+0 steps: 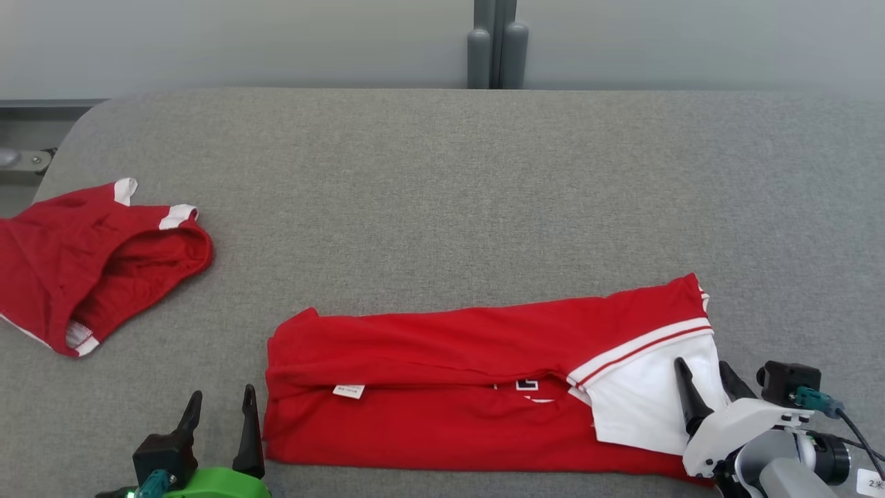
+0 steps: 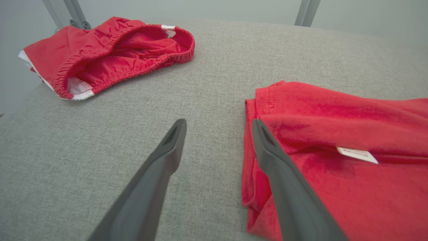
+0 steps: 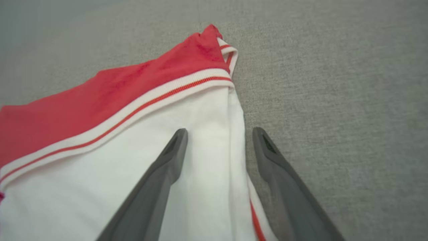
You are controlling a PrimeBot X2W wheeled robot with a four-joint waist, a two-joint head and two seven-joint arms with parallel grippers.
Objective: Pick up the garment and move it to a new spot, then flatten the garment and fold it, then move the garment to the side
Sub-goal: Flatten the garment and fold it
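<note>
The garment (image 1: pixel 442 387) is a red shirt with a white striped sleeve at its right end, folded into a long band near the table's front edge. A small white label (image 2: pixel 357 155) shows on it. My left gripper (image 1: pixel 220 411) stands open at the shirt's left edge (image 2: pixel 254 160), its right finger over the red cloth, nothing held. Over the white sleeve (image 3: pixel 200 134) my right gripper (image 1: pixel 704 377) is open too, straddling the sleeve's right edge with its fingers (image 3: pixel 267 150) apart and empty.
Red shorts with white trim (image 1: pixel 90 270) lie crumpled at the far left of the grey padded table (image 1: pixel 442 173), also in the left wrist view (image 2: pixel 110 53). A grey post (image 1: pixel 496 45) stands behind the table's far edge.
</note>
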